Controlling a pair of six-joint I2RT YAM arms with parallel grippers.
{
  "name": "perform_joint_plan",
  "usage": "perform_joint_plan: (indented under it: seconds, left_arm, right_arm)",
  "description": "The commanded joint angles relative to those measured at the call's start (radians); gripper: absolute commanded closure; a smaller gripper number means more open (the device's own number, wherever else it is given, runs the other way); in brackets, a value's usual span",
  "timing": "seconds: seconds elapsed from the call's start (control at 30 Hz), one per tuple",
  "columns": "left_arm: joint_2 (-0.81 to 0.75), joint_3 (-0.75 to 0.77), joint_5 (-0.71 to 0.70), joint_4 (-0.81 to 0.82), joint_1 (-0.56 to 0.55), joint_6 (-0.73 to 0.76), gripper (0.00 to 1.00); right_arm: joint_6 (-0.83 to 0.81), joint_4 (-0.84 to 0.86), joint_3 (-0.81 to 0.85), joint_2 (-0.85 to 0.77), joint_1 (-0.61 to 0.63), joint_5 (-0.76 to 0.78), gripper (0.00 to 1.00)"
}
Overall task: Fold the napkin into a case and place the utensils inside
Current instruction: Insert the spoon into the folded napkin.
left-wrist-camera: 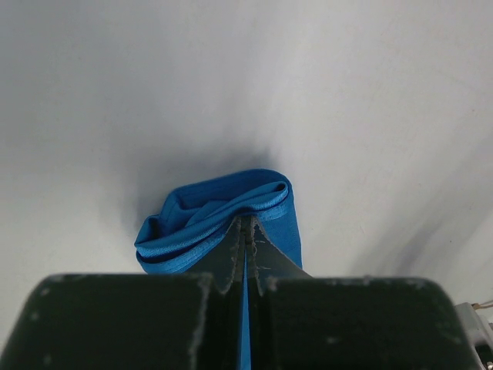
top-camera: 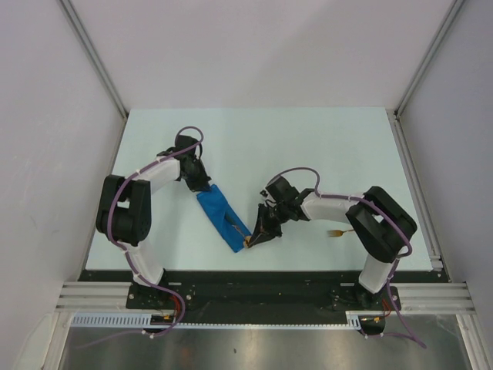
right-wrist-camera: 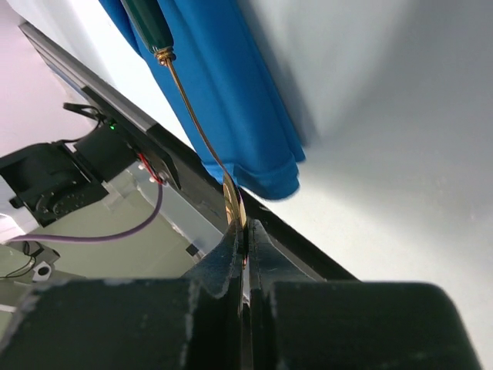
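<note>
A: Case (top-camera: 222,216): blue cloth folded to a narrow strip. It lies flat on the table (top-camera: 323,146), set on a slant between the two arms.

B: Left gripper (left-wrist-camera: 245,225)?

A: At the far end of the case. In the wrist view both fingers (left-wrist-camera: 225,258) are pressed together with a layer of blue cloth pinched between them. The fabric bunches in soft folds just beyond the tips.

B: And the right gripper (right-wrist-camera: 245,231)?

A: At the opposite, near end of the case, tips just off its corner. The pincer is closed tight on the gold head of the held utensil (right-wrist-camera: 233,202). The head shows edge-on, so I cannot tell fork from spoon.

B: Where does the rest of it run?

A: The thin gold neck runs from the fingers across the near end of the case. The dark green handle (right-wrist-camera: 144,21) lies lengthwise along the blue cloth. I cannot tell whether it sits inside a fold or only on top.

B: Anything else out there?

A: A second utensil (top-camera: 336,232), gold head showing, lies on the table well apart from the case, past the right gripper. Its handle end goes under the right arm's elbow. Nothing is touching it.
</note>
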Motion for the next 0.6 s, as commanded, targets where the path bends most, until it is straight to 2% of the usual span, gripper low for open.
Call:
perform_joint_plan:
  seconds: [0.0, 0.27, 0.53, 0.57]
  left_arm:
    - [0.001, -0.003, -0.020, 0.024, 0.010, 0.023, 1.00]
    - [-0.001, -0.008, -0.016, 0.028, 0.010, 0.022, 1.00]
    - [-0.001, -0.009, -0.013, 0.028, 0.010, 0.022, 1.00]
    - [-0.003, -0.008, -0.011, 0.025, 0.010, 0.022, 1.00]
  right_arm:
    - [0.023, 0.066, 0.067, 0.040, -0.010, -0.029, 1.00]
    - [-0.007, 0.096, 0.179, 0.160, -0.024, -0.007, 1.00]
    - [0.012, 0.166, 0.196, 0.213, -0.036, 0.022, 1.00]
    - [0.016, 0.177, 0.194, 0.218, -0.035, 0.022, 0.97]
